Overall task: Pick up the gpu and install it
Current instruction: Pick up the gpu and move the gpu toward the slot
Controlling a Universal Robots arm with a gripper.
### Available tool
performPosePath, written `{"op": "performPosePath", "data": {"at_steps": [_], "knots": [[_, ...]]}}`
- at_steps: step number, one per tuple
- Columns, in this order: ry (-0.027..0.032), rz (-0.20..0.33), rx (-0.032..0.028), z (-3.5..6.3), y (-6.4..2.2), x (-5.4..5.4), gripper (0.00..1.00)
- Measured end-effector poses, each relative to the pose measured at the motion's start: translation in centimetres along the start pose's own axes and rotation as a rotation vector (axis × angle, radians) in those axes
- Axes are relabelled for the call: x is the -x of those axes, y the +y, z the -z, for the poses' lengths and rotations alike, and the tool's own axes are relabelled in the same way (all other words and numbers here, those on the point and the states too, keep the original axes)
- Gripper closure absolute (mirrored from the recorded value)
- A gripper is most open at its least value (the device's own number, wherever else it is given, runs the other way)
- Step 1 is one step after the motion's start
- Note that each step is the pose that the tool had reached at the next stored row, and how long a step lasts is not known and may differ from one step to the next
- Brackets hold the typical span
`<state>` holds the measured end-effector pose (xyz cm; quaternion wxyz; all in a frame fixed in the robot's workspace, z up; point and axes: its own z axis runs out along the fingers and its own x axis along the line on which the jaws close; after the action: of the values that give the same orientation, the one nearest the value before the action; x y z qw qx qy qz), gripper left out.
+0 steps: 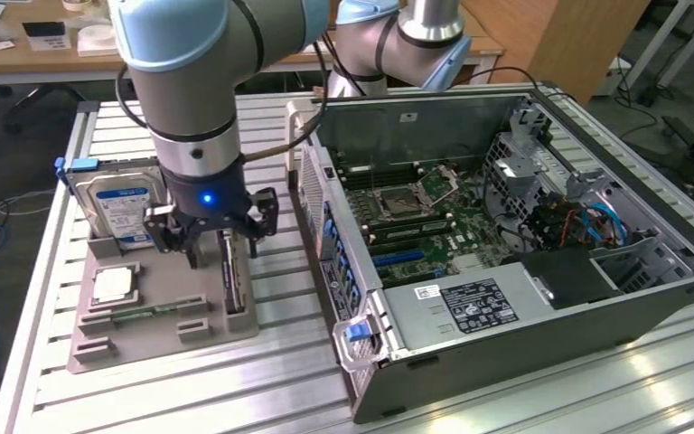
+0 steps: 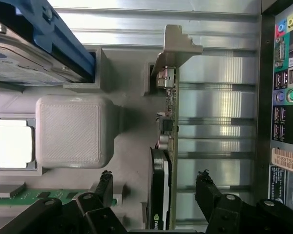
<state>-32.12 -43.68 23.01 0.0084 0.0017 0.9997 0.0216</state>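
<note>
You've got the slatted metal table [image 1: 263, 389] carrying everything. The open computer case [image 1: 636, 298] lies on its side on the exterior view's right, with the motherboard facing up. Your arm [image 1: 191, 63] comes down from the far side over the grey holder [image 1: 142, 339]. The holder sits on the exterior view's left, just beside the case.

The hard drive [image 1: 112, 203] stands upright at the holder's far end. The gpu [image 1: 235, 285] stands on edge in the slot along the holder's case side, silvery bracket at the far end.

Your gripper [image 1: 220, 237] is right over the gpu, jaws spread wide. One of the fingers [image 2: 105, 185] sits on each side of the card with a gap showing on both sides, so nothing is gripped.

The processor chip [image 1: 112, 285] lies flat in its pocket, near side of the hard drive. The memory stick [image 1: 142, 314] sits in its slot, nearer again.
</note>
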Motion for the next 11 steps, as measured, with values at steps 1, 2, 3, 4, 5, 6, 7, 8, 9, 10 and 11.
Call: {"op": "performPosePath", "data": {"at_steps": [1, 2, 3, 4, 5, 6, 7, 8, 9, 10, 11], "knots": [[-0.0002, -0.003, 0.0000, -0.19, 0.06, 0.0, 0.22], [-0.0002, -0.005, 0.0000, -0.37, 0.12, 0.0, 0.22], [-0.0002, -0.006, -0.0002, -0.55, 0.13, 0.0, 0.22], [-0.0004, -0.007, -0.0001, -0.73, 0.12, 0.0, 0.22], [-0.0003, -0.007, -0.0001, -0.92, 0.12, 0.0, 0.22], [-0.0003, -0.008, -0.0001, -1.10, 0.11, 0.0, 0.22], [-0.0003, -0.008, -0.0002, -1.28, 0.12, 0.0, 0.22], [-0.0004, -0.008, -0.0003, -1.46, 0.12, 0.0, 0.22], [-0.0004, -0.009, -0.0003, -1.64, 0.11, 0.0, 0.22], [-0.0004, -0.010, -0.0004, -1.82, 0.11, 0.0, 0.22], [-0.0005, -0.011, -0.0003, -2.01, 0.10, 0.0, 0.22]]}}
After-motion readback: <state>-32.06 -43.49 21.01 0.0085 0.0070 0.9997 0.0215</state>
